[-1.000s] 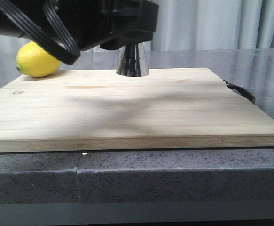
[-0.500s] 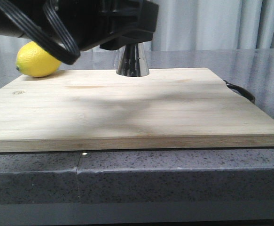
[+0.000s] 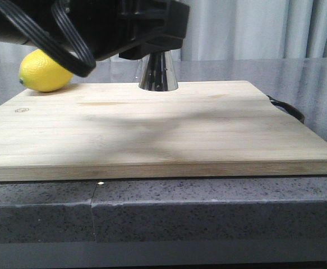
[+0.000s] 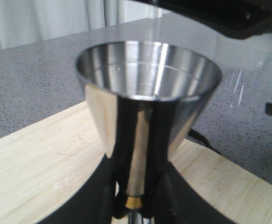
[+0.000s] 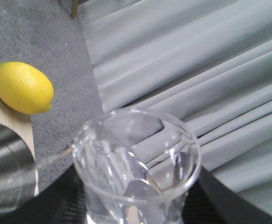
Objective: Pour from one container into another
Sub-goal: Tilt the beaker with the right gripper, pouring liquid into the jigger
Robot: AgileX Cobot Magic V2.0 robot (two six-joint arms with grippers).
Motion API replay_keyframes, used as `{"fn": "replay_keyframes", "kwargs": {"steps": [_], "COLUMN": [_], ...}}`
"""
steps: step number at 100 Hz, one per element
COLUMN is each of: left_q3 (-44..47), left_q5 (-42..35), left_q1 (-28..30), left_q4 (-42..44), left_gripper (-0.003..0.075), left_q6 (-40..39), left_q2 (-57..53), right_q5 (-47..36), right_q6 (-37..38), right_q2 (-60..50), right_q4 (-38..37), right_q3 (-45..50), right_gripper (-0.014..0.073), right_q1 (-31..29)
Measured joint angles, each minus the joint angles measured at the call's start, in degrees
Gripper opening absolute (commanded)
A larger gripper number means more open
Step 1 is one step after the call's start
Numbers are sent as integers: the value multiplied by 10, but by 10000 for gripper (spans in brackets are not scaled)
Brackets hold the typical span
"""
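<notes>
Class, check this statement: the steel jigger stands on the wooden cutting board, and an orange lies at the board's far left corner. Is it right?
Not quite. The fruit is a yellow lemon, not an orange; the front view shows it at the far left corner of the wooden cutting board, and the right wrist view shows it too. The steel jigger doesn't stand on the board either; it is held above it.

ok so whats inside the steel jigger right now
In the left wrist view the jigger's upper cup shows bare shiny walls with a faint ring line; no pooled liquid is clear. A thin stream seems to fall toward it from above. The cup's very bottom is hidden behind its near rim.
</notes>
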Motion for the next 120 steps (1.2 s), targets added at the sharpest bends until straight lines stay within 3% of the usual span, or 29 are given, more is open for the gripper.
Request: {"fn": "replay_keyframes", "kwargs": {"steps": [120], "left_q3": [0], "left_q5": [2], "left_q1": [0], "left_q4": [0], "left_gripper": [-19], "left_q6": [0], "left_q2": [0], "right_q5": [-3], "right_q6": [-53], "right_q2": [0], "right_q4": [-16], "right_q3": [0], "right_gripper": [244], "right_q1": [0]}}
